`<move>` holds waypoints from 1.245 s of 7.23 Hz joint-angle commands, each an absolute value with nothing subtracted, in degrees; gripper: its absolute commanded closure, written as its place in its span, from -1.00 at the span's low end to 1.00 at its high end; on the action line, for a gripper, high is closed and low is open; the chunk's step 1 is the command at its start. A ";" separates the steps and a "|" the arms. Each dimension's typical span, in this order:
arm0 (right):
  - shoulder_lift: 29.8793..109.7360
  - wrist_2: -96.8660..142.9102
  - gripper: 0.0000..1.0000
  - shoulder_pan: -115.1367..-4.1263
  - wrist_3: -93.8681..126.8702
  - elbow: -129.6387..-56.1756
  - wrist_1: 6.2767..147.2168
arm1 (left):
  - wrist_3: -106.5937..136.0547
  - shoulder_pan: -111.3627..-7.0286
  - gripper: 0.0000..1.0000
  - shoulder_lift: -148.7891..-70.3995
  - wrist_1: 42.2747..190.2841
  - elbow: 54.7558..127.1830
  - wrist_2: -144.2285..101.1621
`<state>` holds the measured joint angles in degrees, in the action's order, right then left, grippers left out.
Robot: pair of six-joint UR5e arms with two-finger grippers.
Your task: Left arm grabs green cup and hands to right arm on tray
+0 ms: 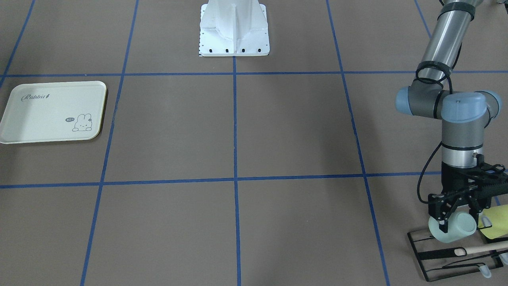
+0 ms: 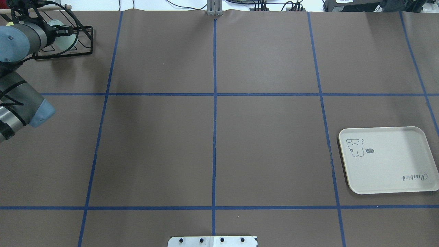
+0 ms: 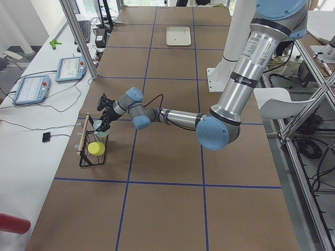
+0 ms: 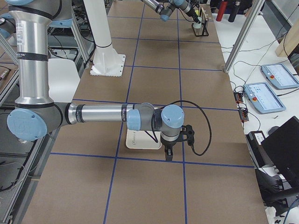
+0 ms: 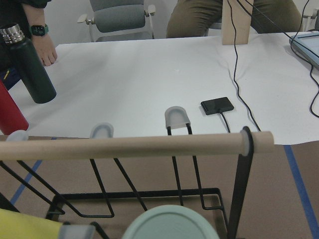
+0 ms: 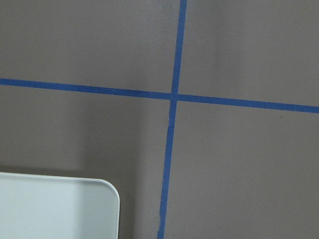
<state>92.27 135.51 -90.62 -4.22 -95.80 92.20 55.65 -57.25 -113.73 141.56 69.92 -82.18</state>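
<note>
The pale mint-green cup (image 1: 456,233) lies tilted at the near-right corner of a black wire rack, at the table's far left corner from the robot. My left gripper (image 1: 457,220) points down on it, one finger on each side, and is starting to close on it. The cup's round end fills the bottom of the left wrist view (image 5: 172,226). The cream tray (image 1: 39,115) lies bare on the opposite side of the table (image 2: 394,164). My right gripper (image 4: 168,151) hangs over the tray's corner (image 6: 50,209). I cannot tell whether it is open or shut.
The black wire rack (image 1: 420,247) also holds a yellow-green cup (image 1: 496,222), with a wooden dowel (image 1: 486,249) across its top. The white robot base (image 1: 234,35) stands at the table's middle edge. A white desk with bottles and cables lies beyond the rack (image 5: 149,89).
</note>
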 commanded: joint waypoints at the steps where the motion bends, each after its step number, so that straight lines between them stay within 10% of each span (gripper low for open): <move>1: 92.29 135.53 -0.99 -90.62 -4.22 -95.89 92.20 | 55.37 -58.27 0.31 -113.64 142.12 71.62 -82.53; 9: 92.55 135.79 -0.99 -90.62 -4.22 -95.89 92.11 | 53.18 -67.39 0.77 -107.76 139.41 85.94 -89.80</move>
